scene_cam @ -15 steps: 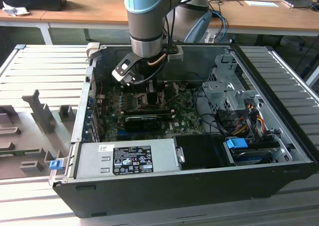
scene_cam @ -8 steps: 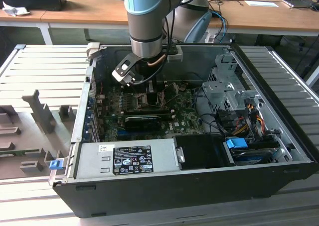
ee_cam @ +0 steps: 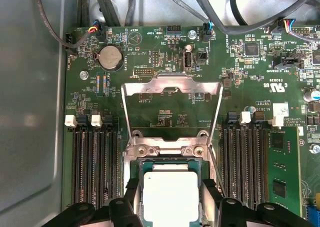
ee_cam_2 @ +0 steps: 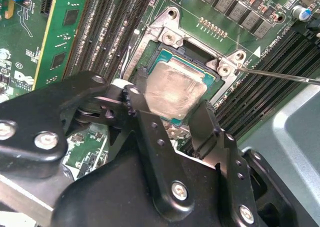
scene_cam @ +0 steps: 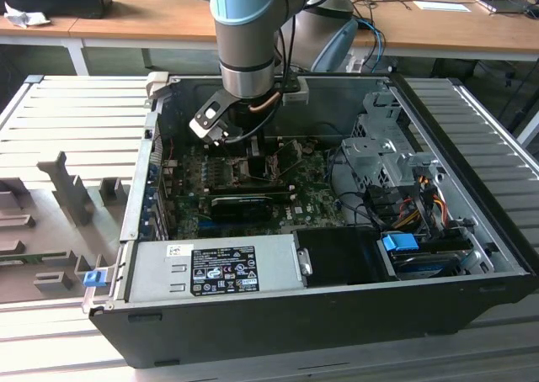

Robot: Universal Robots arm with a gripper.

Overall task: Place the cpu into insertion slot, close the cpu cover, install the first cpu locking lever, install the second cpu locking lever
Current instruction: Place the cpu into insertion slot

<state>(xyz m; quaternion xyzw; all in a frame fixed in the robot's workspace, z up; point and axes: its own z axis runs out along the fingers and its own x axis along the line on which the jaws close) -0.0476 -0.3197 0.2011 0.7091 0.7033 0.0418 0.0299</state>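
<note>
gripper was clamped on the chip, fingers pressed against two opposite edges. Chip sat between the fingertips, directly over the socket; couldn't tell if it was fully seated. Cover stood flipped open just beyond the fingertips. Thin lever rod stuck out to one side of the gripper.

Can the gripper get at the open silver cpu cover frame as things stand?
Likely not yet: the gripper is shut on the pale silver-grey square cpu at the black-framed socket. The thin silver metal cpu cover lies swung open, unobstructed.
</note>
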